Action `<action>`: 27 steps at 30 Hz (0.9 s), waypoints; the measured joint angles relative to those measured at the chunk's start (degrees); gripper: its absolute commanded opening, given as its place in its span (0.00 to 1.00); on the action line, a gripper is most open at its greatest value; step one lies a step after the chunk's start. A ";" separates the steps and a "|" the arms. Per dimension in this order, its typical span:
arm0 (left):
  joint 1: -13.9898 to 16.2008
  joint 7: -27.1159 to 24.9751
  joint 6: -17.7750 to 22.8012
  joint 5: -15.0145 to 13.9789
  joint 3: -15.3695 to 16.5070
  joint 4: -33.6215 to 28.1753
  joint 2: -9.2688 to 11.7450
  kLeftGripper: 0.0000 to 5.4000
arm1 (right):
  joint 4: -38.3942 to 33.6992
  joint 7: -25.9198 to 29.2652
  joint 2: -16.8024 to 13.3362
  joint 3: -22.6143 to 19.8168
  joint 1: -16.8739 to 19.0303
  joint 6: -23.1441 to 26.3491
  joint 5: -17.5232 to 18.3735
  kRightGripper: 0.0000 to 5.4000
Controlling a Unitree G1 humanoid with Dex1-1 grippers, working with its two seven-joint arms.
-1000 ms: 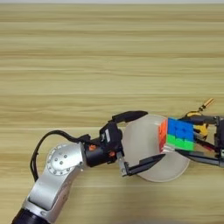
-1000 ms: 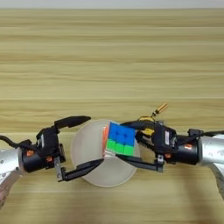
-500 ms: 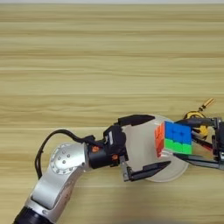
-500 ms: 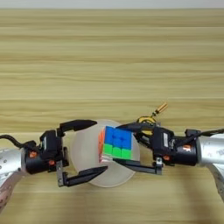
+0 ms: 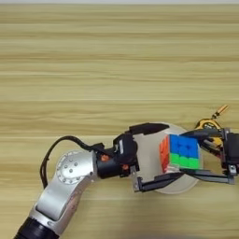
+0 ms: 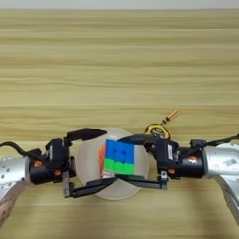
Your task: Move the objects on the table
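Observation:
The puzzle cube [image 6: 119,156], showing blue, green and orange faces, sits over the round cream plate [image 6: 88,158] near the front of the table [image 6: 116,70]. My right gripper [image 6: 125,159] comes in from the right with one finger above the cube and one below, shut on it. Reaching from the left, my left gripper [image 5: 170,151] stands open, its fingers [image 5: 149,127] spread wide across the plate and up to the cube's left side. The yellow-and-black tape measure [image 6: 153,130] lies just behind the right gripper, partly hidden by it.
A small orange tab [image 6: 172,114] sticks out behind the tape measure. The left arm's silver forearm [image 5: 70,172] and black cable lie across the front left. Bare wooden planks stretch over the whole far half.
The right gripper has carried the cube a little left and nearer, further over the plate. The left gripper has slid right, so its open fingers now reach the cube.

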 measured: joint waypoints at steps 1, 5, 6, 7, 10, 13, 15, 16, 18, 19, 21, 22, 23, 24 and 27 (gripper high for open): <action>0.00 -0.04 0.00 0.00 -0.01 0.01 -0.02 0.84 | -0.07 0.00 0.00 0.09 -0.12 0.13 0.02 0.62; -0.06 -0.11 -0.01 0.00 -0.06 0.49 -0.13 0.77 | -1.28 0.14 0.00 0.14 -0.17 0.48 0.88 0.62; -0.07 -0.20 -0.06 -0.01 -0.06 0.56 -0.14 0.76 | -1.41 0.23 -0.01 0.14 -0.19 0.53 0.97 0.62; -0.12 -0.30 -0.07 -0.01 -0.07 0.62 -0.16 0.73 | -1.41 0.30 -0.01 0.14 -0.19 0.56 0.98 0.62; -0.31 -0.88 -0.22 -0.02 -0.09 1.09 -0.28 0.69 | -1.43 0.35 -0.05 0.05 -0.19 0.83 0.99 0.62; -0.66 -1.23 -0.35 -0.01 -0.08 1.69 -0.34 0.64 | -1.48 0.37 -0.15 -0.29 -0.19 1.64 1.06 0.62; -0.72 -1.43 -0.38 -0.01 -0.08 1.81 -0.36 0.63 | -1.48 0.62 -0.24 -0.48 -0.19 1.71 1.20 0.62; -0.72 -1.48 -0.41 -0.01 -0.08 1.85 -0.40 0.62 | -1.48 0.81 -0.26 -0.70 -0.21 1.71 1.22 0.62; -0.75 -1.53 -0.50 -0.01 -0.09 1.91 -0.50 0.62 | -1.49 0.92 -0.28 -0.87 -0.21 1.71 1.29 0.62; -0.76 -1.54 -0.60 -0.01 -0.09 2.00 -0.59 0.62 | -1.50 0.97 -0.28 -0.96 -0.21 1.72 1.30 0.62; -0.77 -1.56 -0.70 0.00 -0.08 2.14 -0.73 0.62 | -1.50 1.04 -0.29 -1.05 -0.21 1.71 1.29 0.62; -0.77 -1.57 -0.73 0.00 -0.09 2.19 -0.79 0.62 | -1.50 1.07 -0.30 -1.10 -0.20 1.71 1.29 0.62; -0.77 -1.57 -0.74 0.00 -0.09 2.21 -0.83 0.62 | -1.50 1.10 -0.30 -1.14 -0.20 1.71 1.29 0.62; -0.77 -1.57 -0.75 0.00 -0.08 2.22 -0.86 0.62 | -1.50 1.15 -0.30 -1.18 -0.21 1.71 1.29 0.62; -0.77 -1.58 -0.77 0.01 -0.09 2.24 -0.92 0.62 | -1.50 1.21 -0.30 -1.24 -0.20 1.71 1.29 0.62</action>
